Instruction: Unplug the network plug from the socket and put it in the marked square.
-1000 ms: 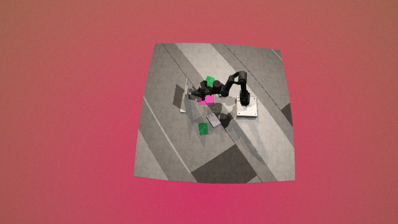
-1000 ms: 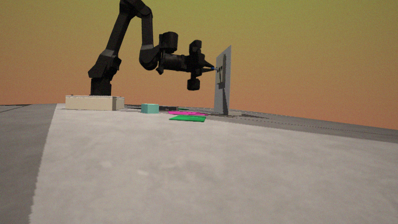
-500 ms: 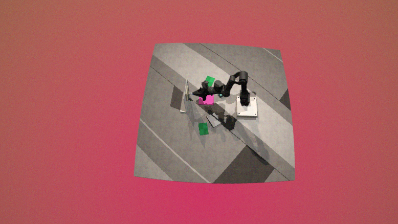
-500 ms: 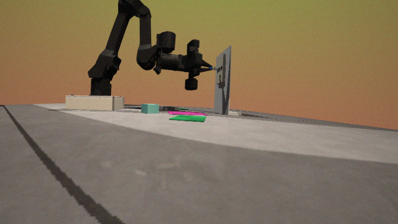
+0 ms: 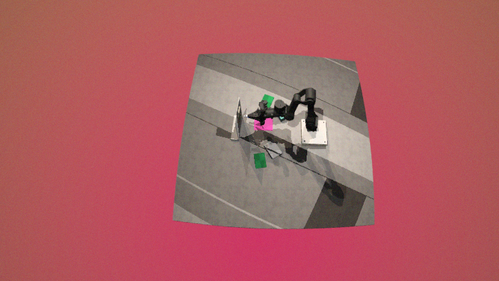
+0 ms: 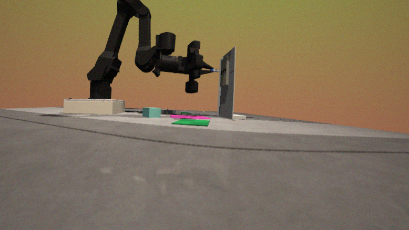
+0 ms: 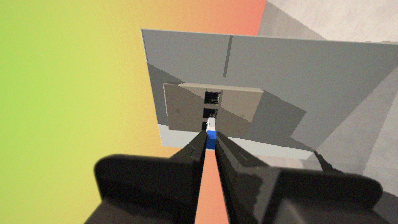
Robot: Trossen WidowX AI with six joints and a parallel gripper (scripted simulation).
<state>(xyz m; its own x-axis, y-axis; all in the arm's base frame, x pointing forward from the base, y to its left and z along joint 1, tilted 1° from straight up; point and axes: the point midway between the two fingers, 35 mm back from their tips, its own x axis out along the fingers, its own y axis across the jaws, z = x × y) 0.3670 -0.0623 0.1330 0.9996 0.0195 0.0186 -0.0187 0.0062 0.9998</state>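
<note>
My gripper point(image 5: 247, 116) point(image 6: 212, 70) point(image 7: 210, 135) is shut on the network plug point(image 5: 245, 115) point(image 6: 216, 70) point(image 7: 211, 125), which has a blue rear part and a pale clear front. The plug points at the upright grey panel point(image 5: 238, 122) point(image 6: 228, 100) point(image 7: 185, 52) and is held in the air, with a small gap between its front and the panel. The beige socket plate point(image 7: 237, 107) has dark openings in a column; the plug partly covers the lower ones in the wrist view. A magenta square point(image 5: 267, 126) point(image 6: 190, 116) lies flat on the table, below the gripper.
Green patches point(image 5: 268, 99) point(image 5: 260, 160) lie on either side of the magenta square. A teal block point(image 6: 151, 112) stands between the square and the white arm base point(image 5: 313, 138) point(image 6: 88, 106). A flat grey object point(image 5: 273, 149) lies near the farther green patch.
</note>
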